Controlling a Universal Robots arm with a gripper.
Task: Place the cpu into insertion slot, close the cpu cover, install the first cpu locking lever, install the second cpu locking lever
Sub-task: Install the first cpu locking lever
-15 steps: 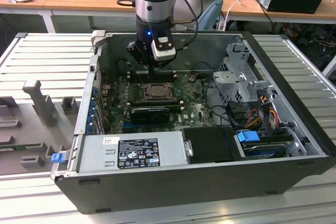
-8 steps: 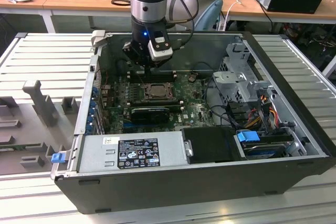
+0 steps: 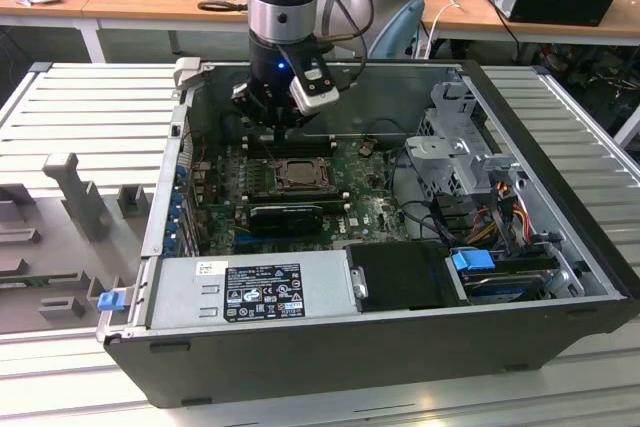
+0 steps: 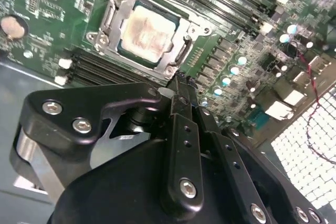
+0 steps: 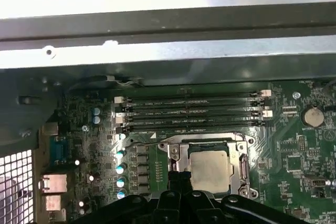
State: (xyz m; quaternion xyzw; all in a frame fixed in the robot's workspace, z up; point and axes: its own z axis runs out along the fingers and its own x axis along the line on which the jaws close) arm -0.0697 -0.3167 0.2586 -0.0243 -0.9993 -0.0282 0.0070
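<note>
The cpu (image 4: 147, 32) lies flat in the insertion slot (image 3: 279, 185), its dull silver top showing a pale smear. The cpu cover (image 4: 112, 15) is down around it as a metal frame, seen in both wrist views. A thin wire lever (image 5: 184, 136) runs along the socket's side next to the memory slots. My gripper (image 4: 181, 80) is shut, with nothing seen between its fingers. Its tip sits just off one corner of the socket, close above the board. In the exterior view the gripper (image 3: 282, 135) hangs at the socket's far edge.
The board lies inside an open computer case (image 3: 520, 117) with tall metal walls. Long black memory slots (image 5: 189, 113) flank the socket. A power supply (image 3: 250, 292) fills the near side, and drive cages and cables (image 3: 470, 167) stand at the exterior view's right.
</note>
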